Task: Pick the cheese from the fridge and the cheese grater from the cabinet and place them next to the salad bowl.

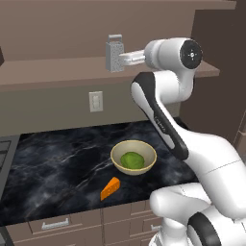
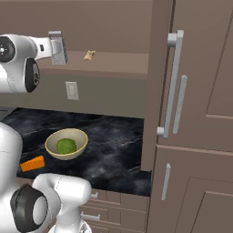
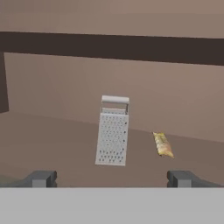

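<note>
No readable text, label, brand name, number or sign appeared anywhere in the three views. The cheese grater [image 3: 112, 136], the salad bowl [image 1: 133, 157] and the cabinet [image 2: 113, 63] fronts all carried plain, unmarked surfaces.

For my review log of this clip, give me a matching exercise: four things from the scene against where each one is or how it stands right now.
Things:
1. cheese grater
2. cheese
3. salad bowl
4. gripper

Places or states:
A. on the dark counter, holding a green mound
B. upright on the cabinet shelf, beside a small yellow packet
C. jaws open, pointing at the shelf
D. lying on the counter just in front of the bowl

Pairs: 1-B, 2-D, 3-A, 4-C
</note>
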